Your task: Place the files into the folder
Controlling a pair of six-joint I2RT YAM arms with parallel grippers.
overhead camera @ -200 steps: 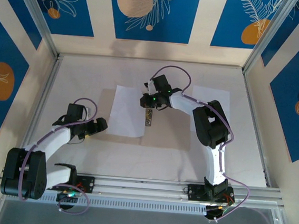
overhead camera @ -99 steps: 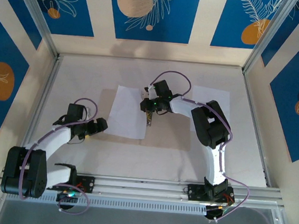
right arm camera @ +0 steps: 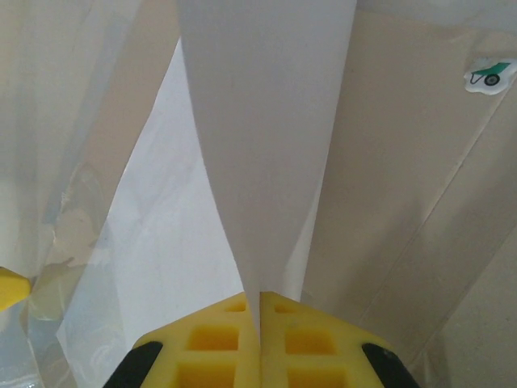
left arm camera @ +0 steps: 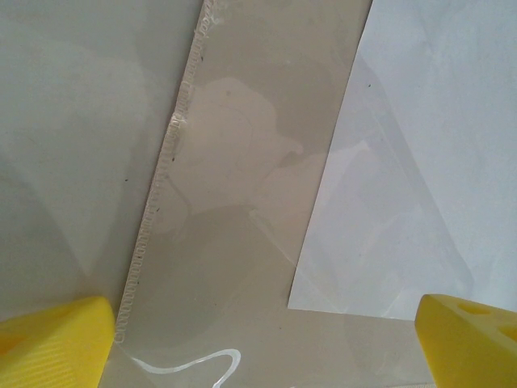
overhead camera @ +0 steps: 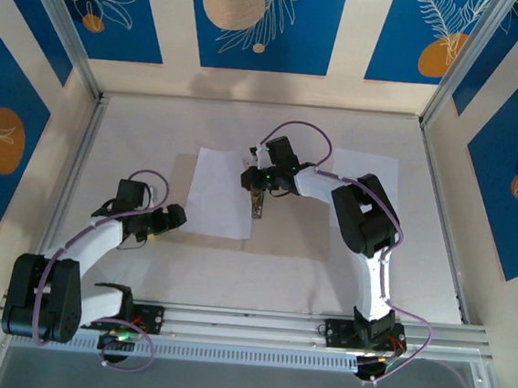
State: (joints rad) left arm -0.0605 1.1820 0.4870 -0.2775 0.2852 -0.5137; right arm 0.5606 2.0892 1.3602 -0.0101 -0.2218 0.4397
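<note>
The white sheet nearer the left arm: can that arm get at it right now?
Probably not directly. The left gripper is open beside the sheet's near corner, but the folder's clear plastic covers that corner; the right gripper pinches only its opposite edge.

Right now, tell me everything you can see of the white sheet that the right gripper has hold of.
The white sheet is plain, thin paper, rectangular and unmarked. It lies mostly flat on the open tan folder, left of the table's middle. Its right edge is pinched between the shut yellow pads of the right gripper. In the right wrist view the paper rises from the pads in a smooth curve, uncreased as far as shows.
</note>
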